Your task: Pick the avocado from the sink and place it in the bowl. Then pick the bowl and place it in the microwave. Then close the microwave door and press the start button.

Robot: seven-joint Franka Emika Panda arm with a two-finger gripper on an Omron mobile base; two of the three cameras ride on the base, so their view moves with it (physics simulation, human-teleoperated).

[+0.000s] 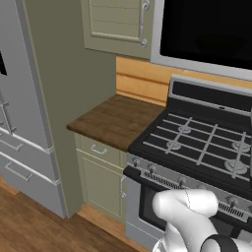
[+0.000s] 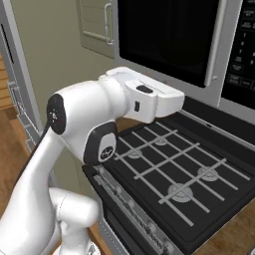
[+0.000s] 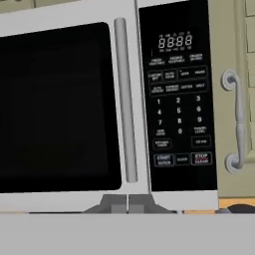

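the microwave (image 3: 109,104) hangs above the stove (image 1: 202,147), door (image 3: 60,107) shut, handle (image 3: 125,99) at the door's 3 o'clock edge and the control strip (image 3: 178,99) beyond it. a tabletop (image 1: 115,120) lies at the stove's 9 o'clock, a fridge (image 1: 22,108) farther that way. a cabinet (image 3: 236,94) flanks the strip at 3 o'clock.

Rendered views, evenly and flatly lit, soft-edged at low resolution; microwave door (image 3: 60,107) window ahead of the pincer solid black, without glare.
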